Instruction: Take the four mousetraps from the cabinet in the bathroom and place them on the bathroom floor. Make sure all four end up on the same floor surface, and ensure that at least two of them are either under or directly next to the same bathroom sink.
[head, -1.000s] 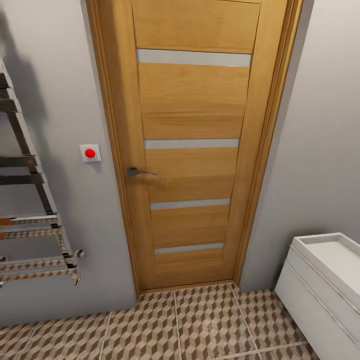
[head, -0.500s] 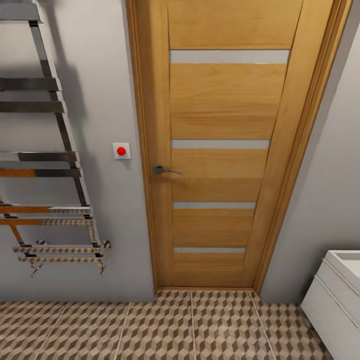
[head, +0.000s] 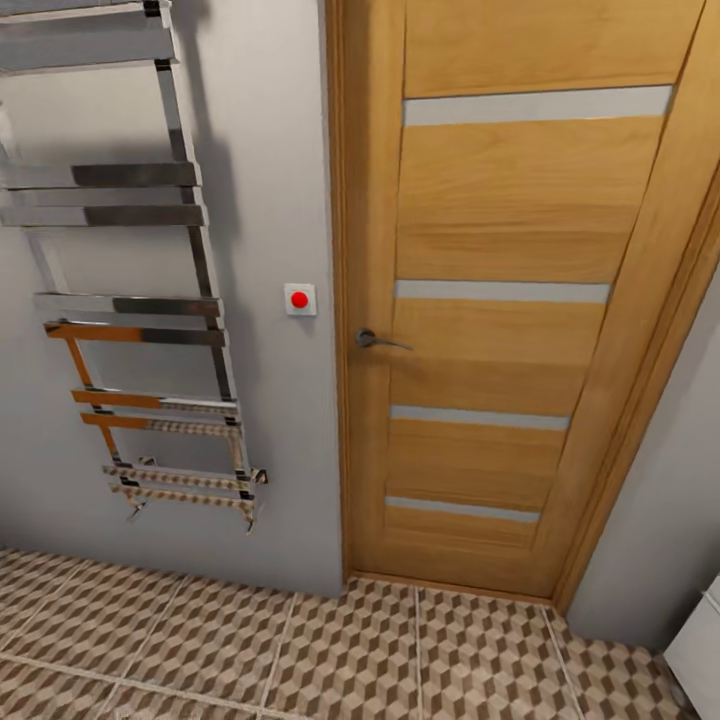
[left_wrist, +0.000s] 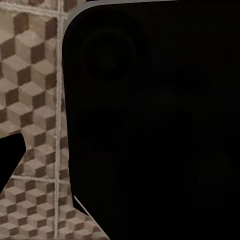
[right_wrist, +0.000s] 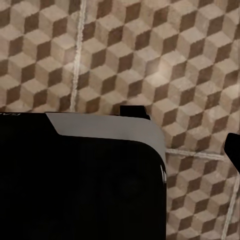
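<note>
Bathroom floor (head: 350, 650) meets a wooden door (head: 500, 300) in head view; tool states indiscernible

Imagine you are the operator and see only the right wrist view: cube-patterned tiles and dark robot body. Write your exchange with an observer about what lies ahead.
Observer: The head view shows a closed wooden door straight ahead.
Operator: Anything beside it?
Observer: A chrome towel rail hangs on the grey wall left of the door.
Operator: And between them?
Observer: A small white switch with a red button, about level with the door handle.
</note>
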